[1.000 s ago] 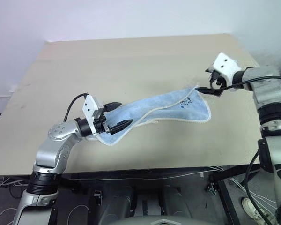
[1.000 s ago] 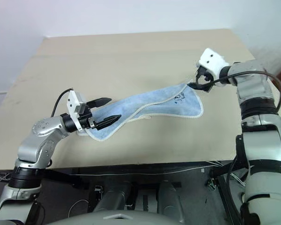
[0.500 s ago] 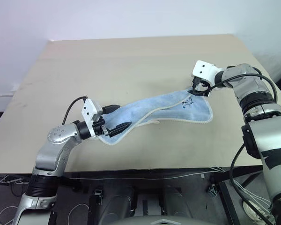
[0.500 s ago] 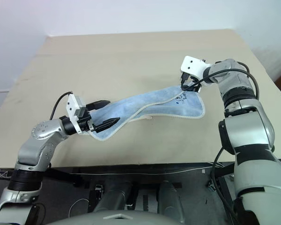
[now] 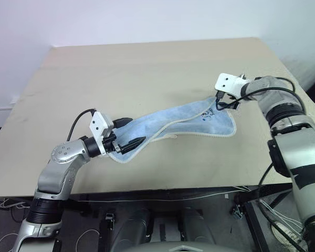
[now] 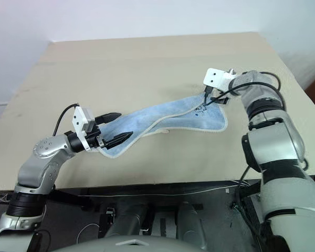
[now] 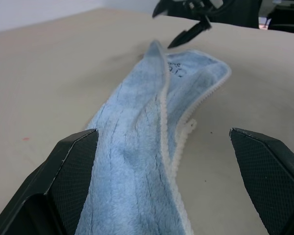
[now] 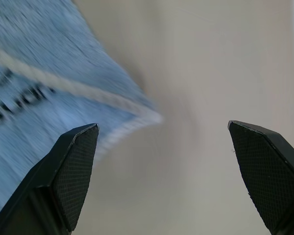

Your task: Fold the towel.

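Pale beige board is what I see under everything: the table (image 5: 147, 68) is a wide flat sheet with a matte, faintly scuffed top, its near edge running across the lower part of my head views and its far edge meeting a plain white wall (image 5: 147, 21); below the near edge I make out dark floor with loose cables (image 5: 163, 197) trailing along it.

The towel (image 5: 173, 123) lies on the table right of centre, bunched lengthwise into a long rumpled band that runs from near my left arm up and across to the right; it is light blue terry with white stitched edging, narrow and folded over itself at the left end, spreading wider at the right end, where a small dark printed mark (image 5: 208, 114) sits near the corner.

My left gripper (image 5: 127, 134) hangs at the towel's narrow end with its fingers spread wide, one to each side of the cloth, not pinching it; in the left wrist view the band runs away between them.

My right gripper (image 5: 224, 104) sits at the towel's far right corner, fingers also spread wide, the corner lying just beside one of them; I cannot tell whether it touches the cloth.
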{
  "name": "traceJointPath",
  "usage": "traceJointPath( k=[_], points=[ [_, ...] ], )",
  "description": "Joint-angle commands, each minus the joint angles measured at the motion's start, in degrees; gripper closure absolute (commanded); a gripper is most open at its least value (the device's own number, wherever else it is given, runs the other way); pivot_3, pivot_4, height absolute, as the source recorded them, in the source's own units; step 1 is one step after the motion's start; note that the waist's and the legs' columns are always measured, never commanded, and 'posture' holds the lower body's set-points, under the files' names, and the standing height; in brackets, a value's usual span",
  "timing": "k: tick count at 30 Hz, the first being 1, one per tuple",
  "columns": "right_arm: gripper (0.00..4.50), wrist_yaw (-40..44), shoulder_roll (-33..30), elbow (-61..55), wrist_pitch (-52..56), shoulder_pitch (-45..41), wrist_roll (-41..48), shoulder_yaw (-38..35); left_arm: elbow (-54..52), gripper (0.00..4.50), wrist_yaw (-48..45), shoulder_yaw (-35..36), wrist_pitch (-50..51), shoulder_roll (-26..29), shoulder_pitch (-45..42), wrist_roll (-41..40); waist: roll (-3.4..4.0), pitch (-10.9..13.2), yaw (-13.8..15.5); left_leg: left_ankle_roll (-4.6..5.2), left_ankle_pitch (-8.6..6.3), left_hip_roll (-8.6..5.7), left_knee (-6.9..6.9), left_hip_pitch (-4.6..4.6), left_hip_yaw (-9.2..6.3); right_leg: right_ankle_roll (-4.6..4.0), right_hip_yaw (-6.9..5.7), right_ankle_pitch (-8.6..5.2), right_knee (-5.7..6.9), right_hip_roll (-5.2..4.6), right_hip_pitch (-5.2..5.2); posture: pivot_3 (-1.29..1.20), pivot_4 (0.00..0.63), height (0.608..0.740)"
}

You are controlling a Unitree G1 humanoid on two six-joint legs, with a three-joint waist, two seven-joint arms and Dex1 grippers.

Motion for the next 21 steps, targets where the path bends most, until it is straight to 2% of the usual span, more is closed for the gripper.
traceJointPath(
  k=[1,4,9,15,17,21],
  points=[
    [0.04,1.31,-0.67,-0.18,10.13,-3.81,6.72,-7.21,-2.6,0.0,0.38,1.17,-1.25,0.49,0.6,0.16,0.0,0.0,0.28,0.04,-0.02,0.0,0.0,0.0,0.0,0.0,0.0,0.0,0.01,0.0,-0.01,0.0,0.15,0.74],
    [0.04,5.73,-3.18,-1.13,17.89,-5.16,12.32,-13.02,-2.86,0.0,0.72,0.97,-1.69,0.56,1.23,0.65,0.05,0.03,0.51,0.1,-0.06,-0.02,0.01,-0.01,0.0,-0.01,-0.01,0.0,0.0,-0.03,0.0,0.0,0.15,0.74],
    [0.04,14.31,-7.36,-4.23,28.62,-3.83,16.08,-15.71,-3.24,0.0,0.72,0.81,-1.73,0.33,1.96,0.51,0.05,0.03,0.43,0.0,-0.15,-0.02,0.0,-0.01,-0.02,-0.01,-0.04,0.0,-0.05,-0.04,0.03,0.0,0.15,0.74],
    [0.04,18.99,-9.88,-12.41,40.05,3.94,19.12,-16.47,-1.87,0.0,-0.03,-0.09,-1.7,-0.24,0.59,0.57,0.07,0.04,0.17,0.0,-0.15,-0.02,0.0,-0.01,-0.02,-0.01,-0.03,-0.01,-0.02,-0.05,0.02,0.0,0.15,0.74],
    [0.04,21.92,-10.31,-17.81,45.23,6.51,22.26,-17.95,-1.18,0.0,-0.45,-0.4,-1.71,-0.32,-0.16,0.67,0.07,0.04,0.19,0.0,-0.15,-0.02,0.01,-0.03,0.01,-0.01,-0.01,0.0,0.0,-0.05,0.01,0.0,0.15,0.74],
    [0.04,22.48,-11.98,-28.81,52.07,14.71,24.37,-17.33,-0.26,0.0,-1.3,-0.58,-1.7,-0.06,-1.42,0.91,0.08,0.05,0.42,0.0,-0.15,-0.02,0.02,-0.03,0.0,0.0,-0.03,0.0,-0.01,-0.06,0.0,0.0,0.15,0.74]
  ],
)
